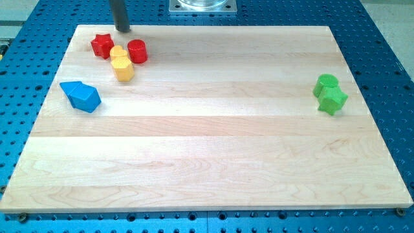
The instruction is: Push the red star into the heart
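Note:
The red star (101,45) lies near the view's top left corner of the wooden board (207,162). Just to its right sit a small yellow block (118,53), which may be the heart, and a red cylinder (137,51). A second yellow block (124,69), roughly hexagonal, touches the first from below. My tip (122,29) stands at the board's top edge, above and to the right of the red star and above the small yellow block, apart from both.
Two blue blocks (81,96) sit together at the view's left below the cluster. A green cylinder (326,84) and a green star (332,100) touch each other at the view's right. A metal base plate (203,6) is at the view's top.

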You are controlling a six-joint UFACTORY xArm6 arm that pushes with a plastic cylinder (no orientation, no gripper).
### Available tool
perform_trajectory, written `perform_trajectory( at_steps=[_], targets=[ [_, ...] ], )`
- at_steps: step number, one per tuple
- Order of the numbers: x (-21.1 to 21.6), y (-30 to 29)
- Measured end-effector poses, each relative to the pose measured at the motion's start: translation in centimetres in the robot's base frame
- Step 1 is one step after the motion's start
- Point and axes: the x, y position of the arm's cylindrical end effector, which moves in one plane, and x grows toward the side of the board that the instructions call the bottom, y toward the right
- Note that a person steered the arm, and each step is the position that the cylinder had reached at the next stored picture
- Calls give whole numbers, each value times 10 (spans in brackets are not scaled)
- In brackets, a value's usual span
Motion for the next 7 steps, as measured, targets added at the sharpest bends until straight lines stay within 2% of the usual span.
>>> perform_trajectory(
  at_steps=[1,3,7],
  targets=[
    [3,-55],
    [52,-75],
    [49,35]
  ],
)
